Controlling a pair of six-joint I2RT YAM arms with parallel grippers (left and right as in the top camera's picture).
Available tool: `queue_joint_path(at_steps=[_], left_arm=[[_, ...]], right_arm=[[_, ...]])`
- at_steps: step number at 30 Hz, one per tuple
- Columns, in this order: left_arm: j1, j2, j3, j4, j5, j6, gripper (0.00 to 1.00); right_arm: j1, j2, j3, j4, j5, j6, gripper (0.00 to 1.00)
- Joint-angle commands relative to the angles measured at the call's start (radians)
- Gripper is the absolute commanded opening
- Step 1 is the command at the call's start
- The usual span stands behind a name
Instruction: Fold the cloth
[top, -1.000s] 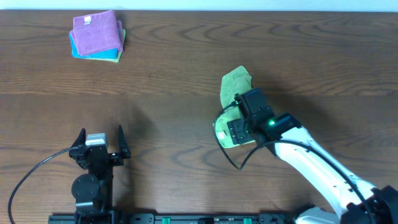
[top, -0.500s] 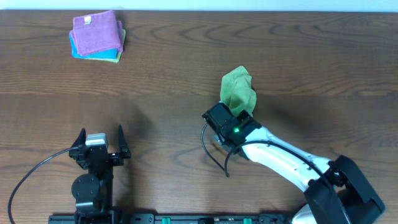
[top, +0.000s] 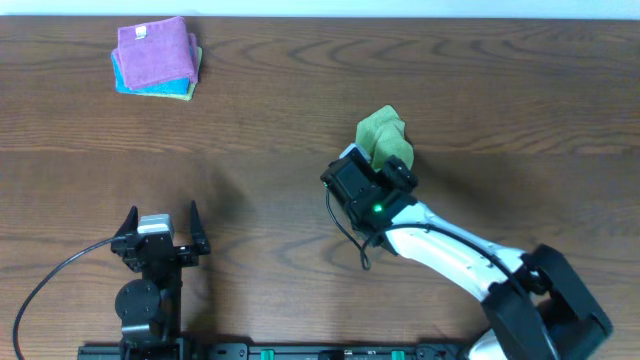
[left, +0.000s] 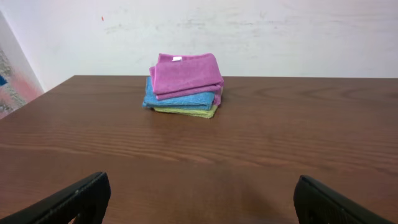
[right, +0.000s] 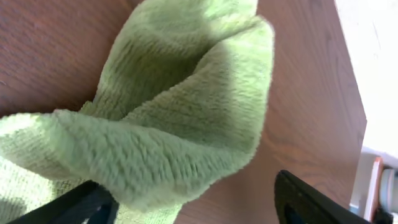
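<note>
Between the two dark fingers of the right gripper (right: 186, 199), which stand wide apart in the right wrist view, the cloth (right: 186, 93) fills only the left part of the gap as a thick, rumpled heap. A raised fold of it crosses in front of the left finger, but nothing is pinched. I cannot tell whether the fabric rests on that finger or only lies before it. From overhead, the cloth sits right of the table's (top: 260, 130) centre, and only its far end shows beyond the wrist, which covers the rest. The left gripper (left: 199, 193) is parked at the near left, jaws apart and empty. Well away at the far left lies the stack of folded cloths (top: 155, 58), purple on top. The main risk, as I judge it, is that the cloth is bunched, not laid flat. With no grip on it, the standing fold may slump either way and leave the edges out of line. A finger caught in the soft pile could also drag the heap into a worse crumple as the arm pulls off. Against a second ago, the right wrist has swung from the near right of the cloth round to its near left. Less green shows now, and it is gathered into a shorter lump. The left arm and the stack have not stirred.
</note>
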Motion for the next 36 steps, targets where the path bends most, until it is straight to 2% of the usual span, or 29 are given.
queue_joint_path(at_steps=[1,5,7,9,10,11,14,16,21,24,26,30,35,36], left_arm=[[0.002,-0.006,-0.035,-0.019,-0.011,0.018,0.95],[0.002,-0.006,-0.035,-0.019,-0.011,0.018,0.95],[0.002,-0.006,-0.035,-0.019,-0.011,0.018,0.95],[0.002,-0.006,-0.035,-0.019,-0.011,0.018,0.95],[0.002,-0.006,-0.035,-0.019,-0.011,0.018,0.95],[0.002,-0.006,-0.035,-0.019,-0.011,0.018,0.95],[0.002,-0.006,-0.035,-0.019,-0.011,0.018,0.95],[0.002,-0.006,-0.035,-0.019,-0.011,0.018,0.95],[0.002,-0.006,-0.035,-0.019,-0.011,0.018,0.96],[0.002,-0.006,-0.035,-0.019,-0.011,0.018,0.96],[0.002,-0.006,-0.035,-0.019,-0.011,0.018,0.95],[0.002,-0.006,-0.035,-0.019,-0.011,0.018,0.95],[0.002,-0.006,-0.035,-0.019,-0.011,0.018,0.95],[0.002,-0.006,-0.035,-0.019,-0.011,0.018,0.95]], right_arm=[[-0.01,0.041,0.002,0.003,0.047,-0.032,0.7],[-0.008,0.043,0.009,0.025,0.15,-0.032,0.62],[-0.008,0.043,0.034,0.025,0.198,-0.032,0.33],[-0.006,0.043,0.065,0.025,0.217,-0.032,0.12],[-0.003,0.043,0.079,0.025,0.217,-0.032,0.04],[-0.001,0.043,0.095,0.025,0.217,-0.032,0.02],[0.009,0.043,0.147,0.038,0.217,-0.037,0.02],[0.017,0.043,0.18,0.09,0.216,-0.096,0.02],[0.065,0.043,0.27,0.377,0.153,-0.351,0.01],[0.089,0.043,0.324,0.492,0.137,-0.428,0.01],[0.09,0.043,0.358,0.5,0.138,-0.434,0.01],[0.072,0.043,0.375,0.377,0.179,-0.432,0.01],[0.044,0.043,0.375,-0.068,0.416,-0.36,0.02],[0.044,0.043,0.375,-0.127,0.459,-0.323,0.24]])
